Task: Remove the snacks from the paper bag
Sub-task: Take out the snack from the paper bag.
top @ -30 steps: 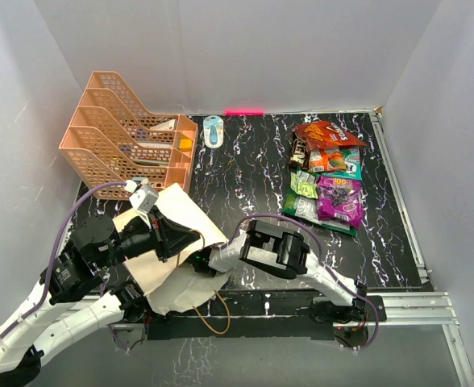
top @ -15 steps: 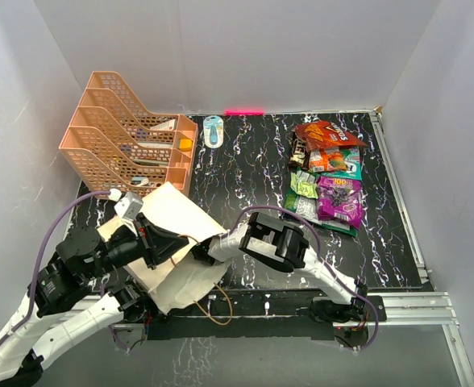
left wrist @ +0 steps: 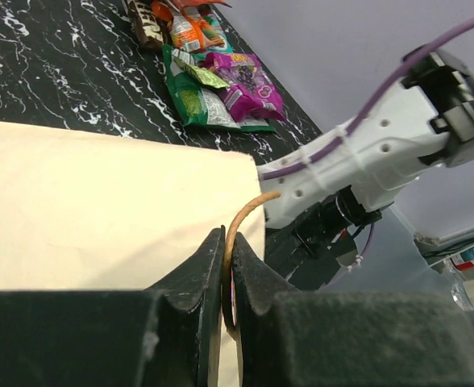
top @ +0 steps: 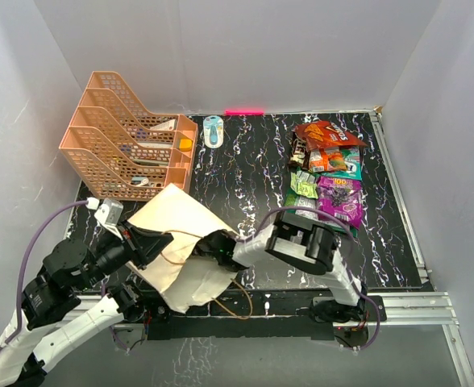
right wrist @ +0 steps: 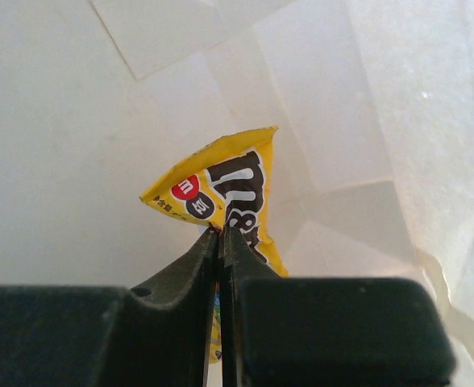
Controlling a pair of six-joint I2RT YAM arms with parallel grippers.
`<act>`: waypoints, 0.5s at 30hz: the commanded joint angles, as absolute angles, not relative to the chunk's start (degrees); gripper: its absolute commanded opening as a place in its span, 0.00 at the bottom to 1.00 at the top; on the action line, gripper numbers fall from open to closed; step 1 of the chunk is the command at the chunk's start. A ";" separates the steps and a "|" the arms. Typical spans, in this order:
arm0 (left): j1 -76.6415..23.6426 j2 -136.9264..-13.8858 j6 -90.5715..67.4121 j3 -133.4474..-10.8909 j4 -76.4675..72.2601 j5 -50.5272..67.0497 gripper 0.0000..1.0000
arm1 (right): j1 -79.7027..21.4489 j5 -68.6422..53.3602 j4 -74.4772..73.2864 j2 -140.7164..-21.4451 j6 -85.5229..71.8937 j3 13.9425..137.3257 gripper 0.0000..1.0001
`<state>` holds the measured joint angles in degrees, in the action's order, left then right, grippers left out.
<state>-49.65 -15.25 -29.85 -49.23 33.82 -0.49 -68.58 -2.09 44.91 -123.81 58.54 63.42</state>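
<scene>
Several snacks [top: 327,173] out, piled on tabletop [top: 245,169] well right of paper bag [top: 176,222]. Left claw [left wrist: 226,246] pinches bag's cord handle [left wrist: 249,207]. Right claw [right wrist: 219,235], inside bag, pinches yellow packet [right wrist: 225,193]; packet not yet out.

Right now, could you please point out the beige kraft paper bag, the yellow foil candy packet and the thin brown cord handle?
beige kraft paper bag [top: 179,216]: top external view, flat upper side.
yellow foil candy packet [right wrist: 225,189]: right wrist view, printed face.
thin brown cord handle [left wrist: 249,207]: left wrist view, arched loop.
</scene>
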 commanded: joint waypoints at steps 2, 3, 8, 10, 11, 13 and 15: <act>-49.62 -17.39 -29.97 -48.41 30.83 -2.46 0.07 | -71.76 -5.00 49.92 -112.62 53.68 54.80 0.08; -49.64 -17.62 -29.97 -48.26 30.37 -2.34 0.07 | -72.49 -4.90 50.04 -110.85 53.01 52.86 0.08; -49.59 -17.92 -30.32 -47.20 28.17 -2.21 0.07 | -74.61 -4.55 44.35 -102.22 50.00 46.85 0.08; -49.66 -18.13 -30.16 -47.37 27.33 -2.20 0.07 | -74.87 -1.97 41.82 -97.33 47.87 43.64 0.08; -49.66 -18.35 -30.04 -47.61 27.07 -2.20 0.07 | -74.87 -0.37 40.52 -94.53 46.74 41.86 0.08; -49.66 -18.88 -29.57 -48.11 26.67 -2.26 0.07 | -74.80 3.27 36.58 -88.23 44.24 38.80 0.08; -49.65 -19.72 -29.26 -48.54 26.19 -2.35 0.07 | -74.71 7.28 29.70 -81.64 41.46 37.43 0.08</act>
<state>-49.65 -17.91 -30.04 -47.57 28.77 -1.58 -75.26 -1.02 36.73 -93.84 48.42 39.64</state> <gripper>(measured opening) 0.068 0.080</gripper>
